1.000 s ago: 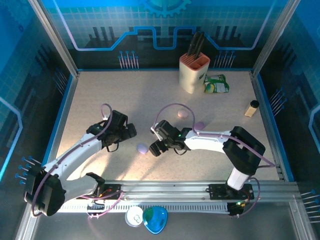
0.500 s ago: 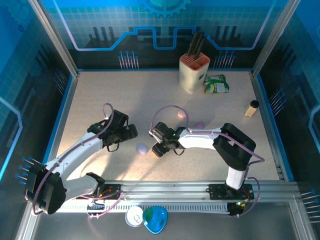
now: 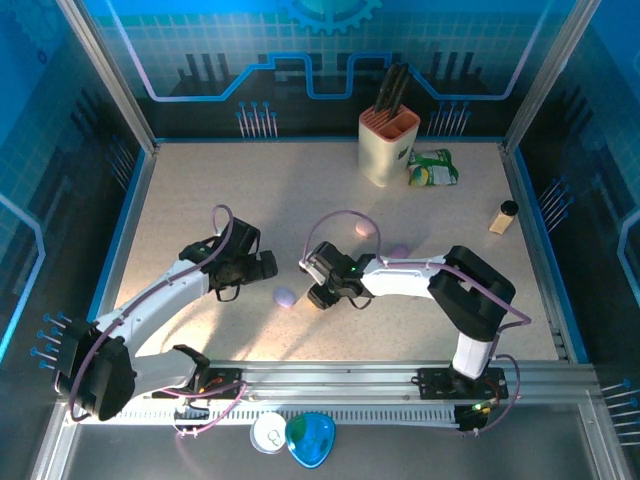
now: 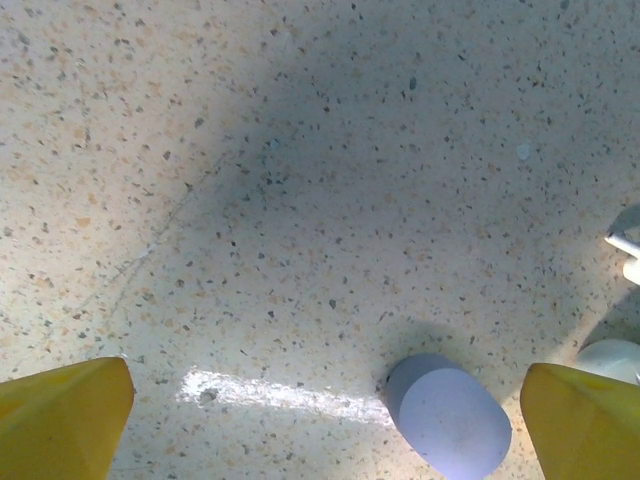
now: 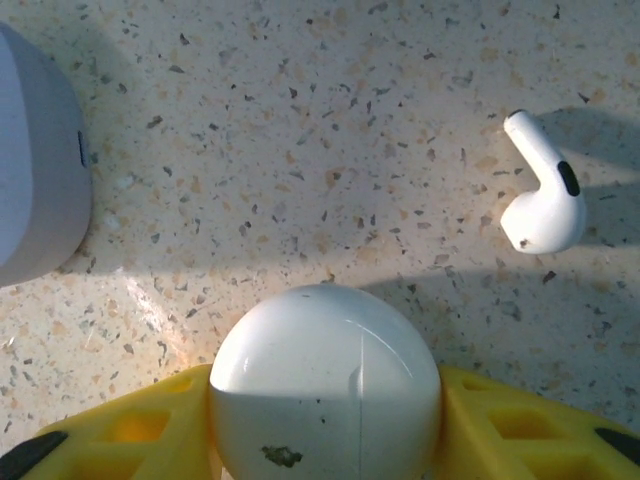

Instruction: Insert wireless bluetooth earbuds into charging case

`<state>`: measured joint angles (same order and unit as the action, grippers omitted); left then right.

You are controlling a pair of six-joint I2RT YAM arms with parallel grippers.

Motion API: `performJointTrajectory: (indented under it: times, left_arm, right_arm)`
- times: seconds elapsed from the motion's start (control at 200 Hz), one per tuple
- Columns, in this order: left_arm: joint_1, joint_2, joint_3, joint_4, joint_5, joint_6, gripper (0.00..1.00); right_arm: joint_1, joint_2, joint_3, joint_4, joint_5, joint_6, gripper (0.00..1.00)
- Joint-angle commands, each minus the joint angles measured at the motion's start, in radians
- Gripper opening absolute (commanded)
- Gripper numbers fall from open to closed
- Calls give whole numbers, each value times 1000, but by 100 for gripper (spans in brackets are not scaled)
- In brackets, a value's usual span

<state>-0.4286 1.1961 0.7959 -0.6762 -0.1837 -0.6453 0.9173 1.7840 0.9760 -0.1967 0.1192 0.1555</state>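
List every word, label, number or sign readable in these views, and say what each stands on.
No text can be read.
green packet: has print, too small and blurred to read.
white case: a dark scuff, no lettering.
lilac case: plain.
white earbud: a black spot, no text.

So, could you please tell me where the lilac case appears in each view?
Top external: lilac case at centre, just left of the right gripper.
Left wrist: bottom, right of centre.
Right wrist: cut off at the left edge.
Shared landmark: the white case, to its right in both wrist views.
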Motion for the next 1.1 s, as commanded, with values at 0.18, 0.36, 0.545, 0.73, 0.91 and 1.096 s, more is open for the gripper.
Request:
performJointTrajectory:
  times: [0.18,0.36,0.545,0.73,0.91,1.096]
  left_arm:
    - [-10,8,73,0,259,106,99]
    - [-11,-12,96,63,467,129,99]
    - [-16,-81,79,163,618,120,97]
    - [-54,-67,80,214,725,103,90]
    - [-88,-32,74,259,769,90,77]
    - [-113,11,80,310,788,74,67]
  right_arm:
    - [-64,-242,-166,116,-115,-229,49]
    - [-100,-414,-262,175,-219,-401,51]
    - [-132,-534,-314,238,-320,-470,53]
    - [-132,-576,-300,224,-320,-491,51]
    - [-129,-610,-293,229,-363,-486,49]
    - [-129,-621,-289,237,-416,-476,49]
